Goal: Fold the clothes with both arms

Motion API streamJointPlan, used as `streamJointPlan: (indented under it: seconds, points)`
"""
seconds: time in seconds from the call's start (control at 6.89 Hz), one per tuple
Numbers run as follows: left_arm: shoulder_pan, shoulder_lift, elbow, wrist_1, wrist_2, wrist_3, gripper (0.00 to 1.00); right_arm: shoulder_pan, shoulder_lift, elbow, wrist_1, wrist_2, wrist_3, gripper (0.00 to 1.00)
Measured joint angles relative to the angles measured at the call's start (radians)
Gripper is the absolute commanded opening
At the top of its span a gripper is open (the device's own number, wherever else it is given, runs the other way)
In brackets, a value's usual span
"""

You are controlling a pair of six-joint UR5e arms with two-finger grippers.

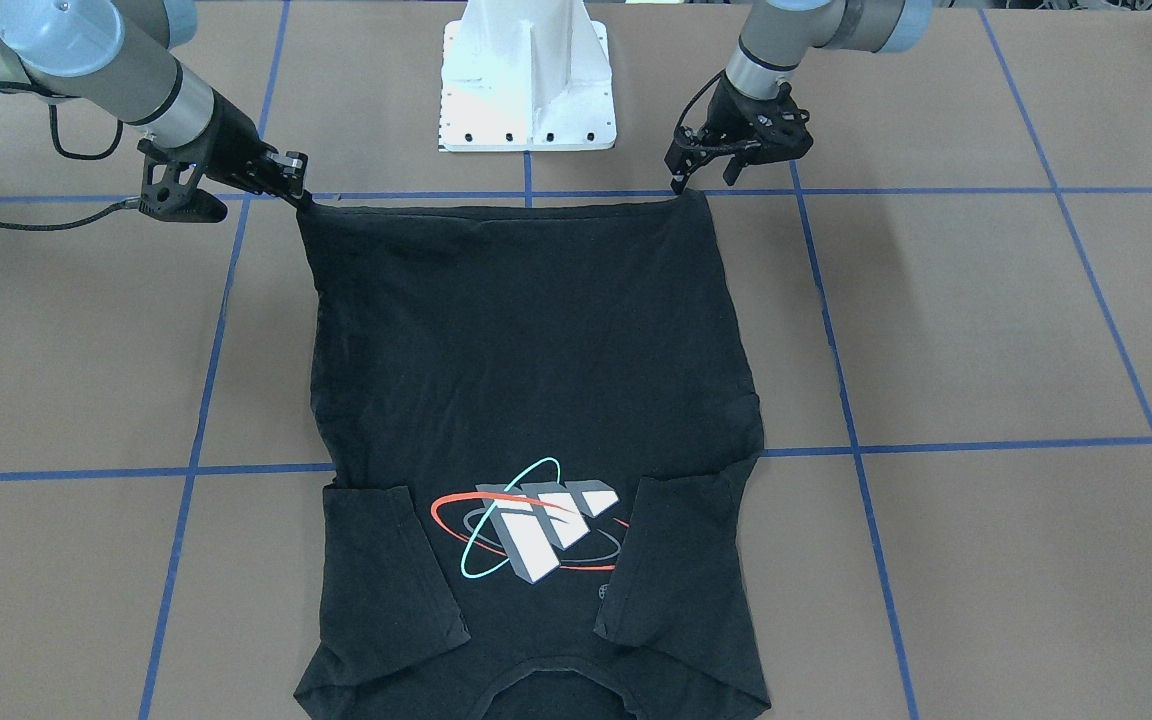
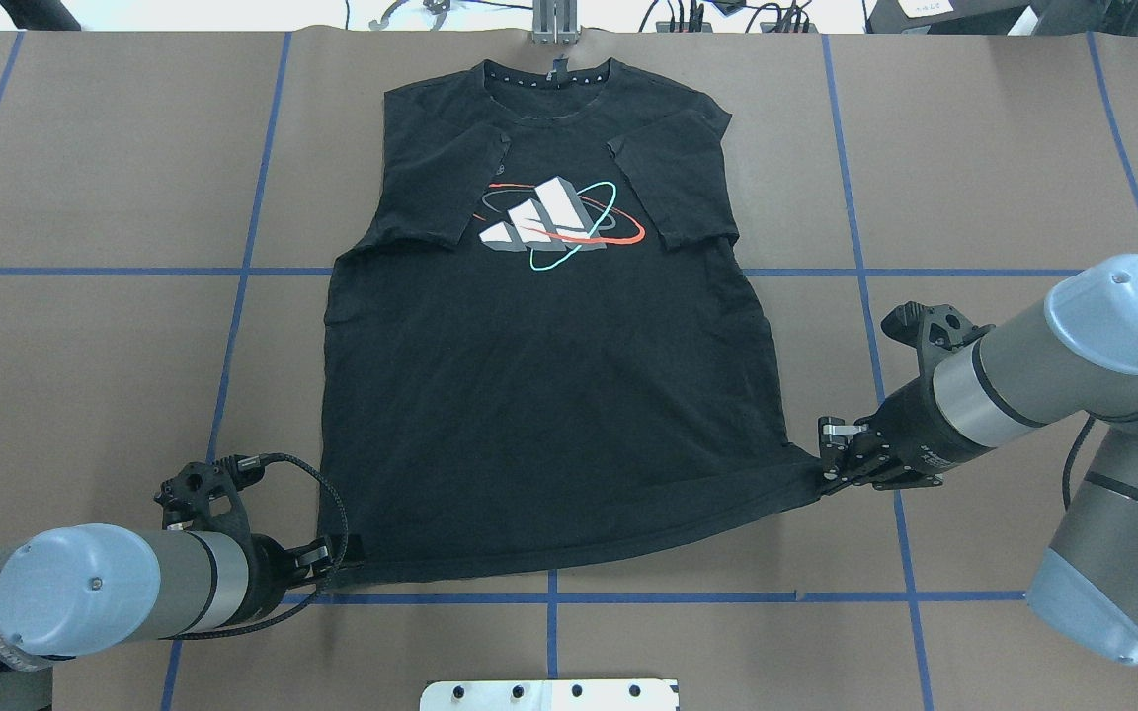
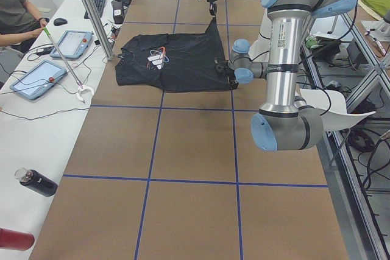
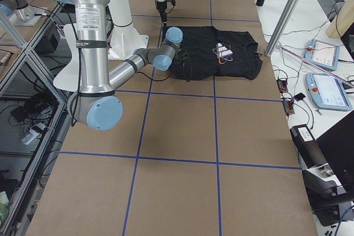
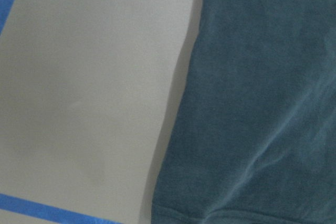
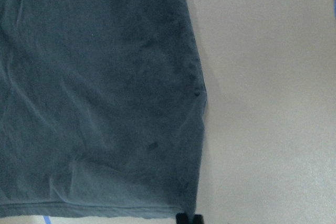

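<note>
Two sleeves (image 2: 441, 188) tucked in already, tee (image 2: 549, 395) not folded over yet; right gripper (image 2: 831, 469) pinches a hem corner (image 2: 806, 476), left gripper (image 2: 332, 558) at the other, can't tell if pinching.

Bright even light; 2 wrist views soft (bluish).

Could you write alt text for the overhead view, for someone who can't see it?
A black T-shirt lies logo-up on a brown table, sleeves folded inward. The right tool grips a bottom hem corner; the left tool is at the other, though whether it grips can't be told.
</note>
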Motion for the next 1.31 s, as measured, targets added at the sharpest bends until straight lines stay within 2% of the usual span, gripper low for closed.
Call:
streamJointPlan:
  seconds: [0.29, 0.73, 1.02, 1.31]
  points:
    - [-0.001, 0.0, 0.018, -0.048, -0.002, -0.003, 1.0, 0.006, 0.0, 0.0, 0.0, 0.001, 0.0, 0.0]
    - [-0.011, 0.042, 0.018, -0.201, -0.003, -0.003, 1.0, 0.022, 0.002, 0.0, -0.002, 0.004, 0.0, 0.0]
    - [-0.016, 0.132, 0.031, -0.401, -0.002, 0.002, 1.0, 0.024, 0.002, 0.0, -0.002, 0.004, 0.0, 0.0]
    - [-0.013, 0.133, 0.086, -0.493, 0.0, 0.006, 1.0, 0.022, 0.002, 0.0, -0.002, 0.003, 0.0, 0.0]
